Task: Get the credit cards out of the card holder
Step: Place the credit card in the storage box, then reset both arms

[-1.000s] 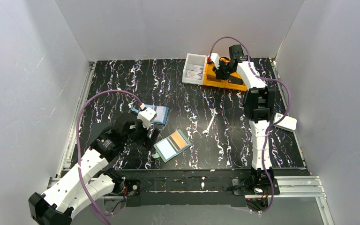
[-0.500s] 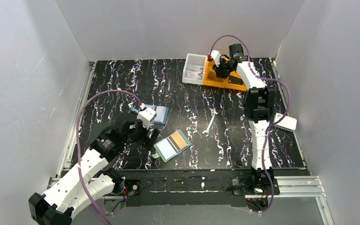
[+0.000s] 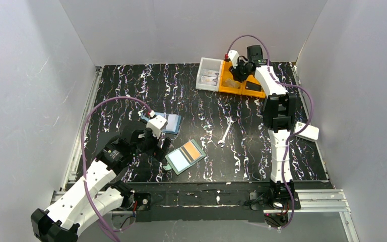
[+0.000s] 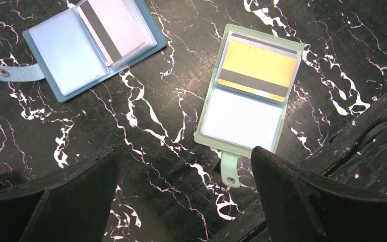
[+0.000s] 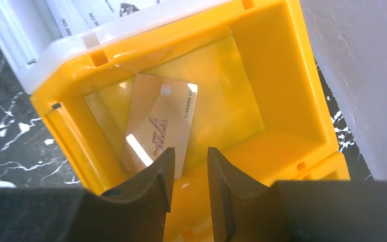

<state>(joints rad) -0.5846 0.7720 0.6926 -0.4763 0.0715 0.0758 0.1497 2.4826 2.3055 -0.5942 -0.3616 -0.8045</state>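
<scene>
The sage-green card holder (image 3: 185, 157) lies open on the table at the near centre. In the left wrist view the holder (image 4: 212, 108) shows an orange credit card (image 4: 259, 70) with a dark stripe in its upper panel, a pale panel below and the snap tab (image 4: 230, 171) at the bottom. My left gripper (image 3: 160, 150) (image 4: 186, 201) is open and empty, just left of the holder and above the table. A tan credit card (image 5: 164, 123) marked VIP lies loose in the yellow bin (image 5: 262, 60). My right gripper (image 3: 240, 74) (image 5: 189, 154) hovers over it, jaws slightly apart and empty.
A blue wallet (image 3: 170, 122) (image 4: 75, 48) lies open behind my left gripper, with a light card with a dark stripe (image 4: 112, 27). A wrench (image 3: 225, 133) lies mid-table. A white box (image 3: 209, 74) adjoins the orange bin (image 3: 230, 84). A white device (image 3: 308, 132) sits at the right table edge.
My right wrist has shifted a little toward the back wall over the orange bin. The left arm and the card holder have stayed where they were.
</scene>
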